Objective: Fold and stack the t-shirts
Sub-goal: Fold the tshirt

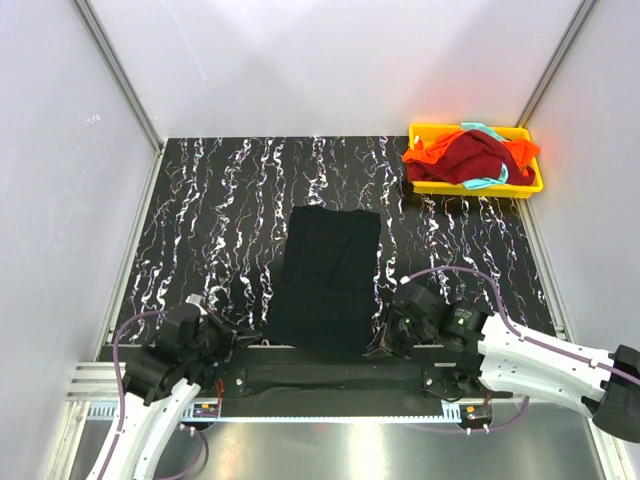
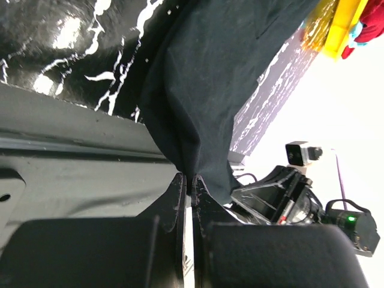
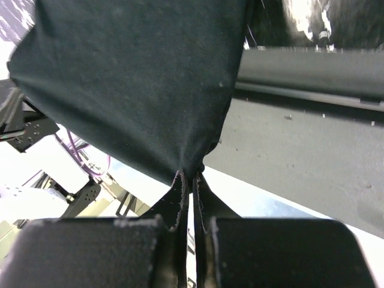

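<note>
Now, soft black fabric t-shirt [image 1: 328, 275]: spread flat, well apart from shallow yellow plastic tray [image 1: 440, 188], on its arm-ward side.
Left gripper [image 1: 250, 338]: jaws clamped on near hem corner.
Right gripper [image 1: 385, 340]: likewise clamped, opposite near corner.
Fold advice: raise both corners level, carry hem tray-ward, keep taut.
Dark red, orange and teal t-shirts [image 1: 475, 155]: heaped inside tray.

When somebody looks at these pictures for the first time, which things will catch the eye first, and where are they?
The black t-shirt lies on the marbled table as a long rectangle, its near corners pinched by the left end effector and the right end effector. At the far right corner, a yellow tray holds a bright heap: the dark red t-shirt, the orange t-shirt and the teal t-shirt.
</note>
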You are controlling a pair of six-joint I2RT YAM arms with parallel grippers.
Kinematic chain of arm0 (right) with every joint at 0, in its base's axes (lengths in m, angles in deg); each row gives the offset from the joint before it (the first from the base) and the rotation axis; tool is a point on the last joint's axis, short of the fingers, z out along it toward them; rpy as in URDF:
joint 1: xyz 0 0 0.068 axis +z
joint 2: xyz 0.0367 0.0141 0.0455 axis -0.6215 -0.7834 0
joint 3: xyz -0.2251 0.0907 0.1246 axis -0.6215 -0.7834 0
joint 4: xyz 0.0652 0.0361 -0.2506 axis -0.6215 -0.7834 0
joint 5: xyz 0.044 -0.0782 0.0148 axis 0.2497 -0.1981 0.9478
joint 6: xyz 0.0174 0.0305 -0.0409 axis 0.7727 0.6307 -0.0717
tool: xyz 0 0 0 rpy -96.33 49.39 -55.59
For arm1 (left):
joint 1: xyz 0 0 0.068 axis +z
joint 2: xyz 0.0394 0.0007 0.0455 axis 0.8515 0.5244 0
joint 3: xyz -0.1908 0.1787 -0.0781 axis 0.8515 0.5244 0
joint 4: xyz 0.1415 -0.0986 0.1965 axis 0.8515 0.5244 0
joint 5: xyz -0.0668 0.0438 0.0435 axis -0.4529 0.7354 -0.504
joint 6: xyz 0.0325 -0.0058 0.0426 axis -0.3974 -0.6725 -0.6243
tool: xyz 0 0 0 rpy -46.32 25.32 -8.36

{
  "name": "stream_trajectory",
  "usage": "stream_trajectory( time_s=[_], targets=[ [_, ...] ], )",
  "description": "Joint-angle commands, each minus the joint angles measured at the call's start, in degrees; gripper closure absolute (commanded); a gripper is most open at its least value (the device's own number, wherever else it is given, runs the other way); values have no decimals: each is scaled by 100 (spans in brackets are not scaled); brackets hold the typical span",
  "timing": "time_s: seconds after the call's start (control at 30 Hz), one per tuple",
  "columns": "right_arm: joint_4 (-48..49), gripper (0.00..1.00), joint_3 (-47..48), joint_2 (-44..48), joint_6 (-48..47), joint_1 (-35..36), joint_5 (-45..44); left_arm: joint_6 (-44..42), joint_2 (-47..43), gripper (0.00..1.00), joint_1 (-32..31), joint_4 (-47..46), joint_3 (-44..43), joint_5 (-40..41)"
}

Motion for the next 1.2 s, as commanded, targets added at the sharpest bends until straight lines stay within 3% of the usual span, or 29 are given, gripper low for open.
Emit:
stream_trajectory(
  time_s=[0.0, 0.2, 0.37, 0.47, 0.57, 0.67, 1.17],
  targets=[
    [-662, 100, 130, 18, 325, 251, -323, -111, -81, 100, 45, 436, -511, 132],
    [-996, 100, 902, -350, -96, 50, -648, -937, 1543, 100, 36, -563, -1249, 220],
    [-1129, 100, 1544, -860, -1545, -2013, 247, -1693, 3793, 100, 36, -1810, -2382, 562],
    [-1120, 100, 2176, -1799, -2424, -2840, 1003, -1887, 4898, 100, 45, -2356, -3154, 738],
    [-1198, 100, 3011, -2914, -3032, -3227, 1539, -2124, 5927, 100, 53, -2498, -3851, 940],
    [-1278, 100, 3548, -3409, -3243, -3492, 1874, -2283, 6920, 100, 255, -2657, -4572, 669],
    [-1840, 100, 5104, -4885, -3929, -4697, 2700, -2687, 9454, 100, 748, -3044, -6883, -289]
  ],
)
